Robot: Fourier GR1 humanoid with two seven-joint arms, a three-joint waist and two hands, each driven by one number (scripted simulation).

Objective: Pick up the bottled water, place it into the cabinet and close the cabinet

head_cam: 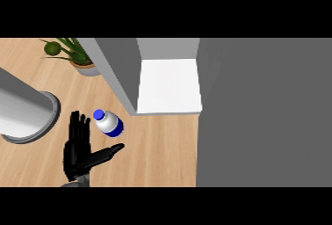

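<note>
The bottle (108,122) stands on the wooden counter (156,149), just in front of the open cabinet (168,85). The left hand (81,151) is beside it, fingers straight and thumb spread wide, holding nothing. A plant (70,52) and a grey cylinder (23,112) sit farther left.

potted plant (70,53) top left | grey cylinder (23,112) left | wooden counter (156,149)
</note>
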